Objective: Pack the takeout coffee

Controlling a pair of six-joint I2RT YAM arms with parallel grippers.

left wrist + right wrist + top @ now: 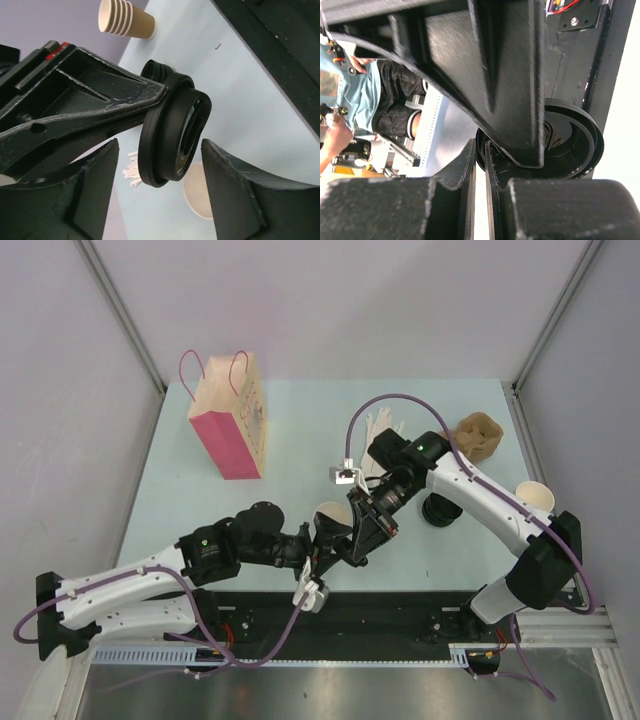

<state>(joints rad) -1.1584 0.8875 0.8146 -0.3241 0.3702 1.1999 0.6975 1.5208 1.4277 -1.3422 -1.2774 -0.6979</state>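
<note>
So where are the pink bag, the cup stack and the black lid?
pink bag (228, 445): top view, pink lower panel.
cup stack (131, 21): left wrist view, brown side.
black lid (159, 137): left wrist view, outer rim.

Robot lab cell. Plain grey partition walls (60, 390) on aluminium posts (120, 315) box in a pale blue table (300, 420). Left arm (130, 590) and right arm (480, 490) bolted to a black rail (400, 615), purple cables (395, 400) loose, slotted cable duct (150, 652) in front. Right wrist view: person (355, 95) beside metal framing behind the rig.
</note>
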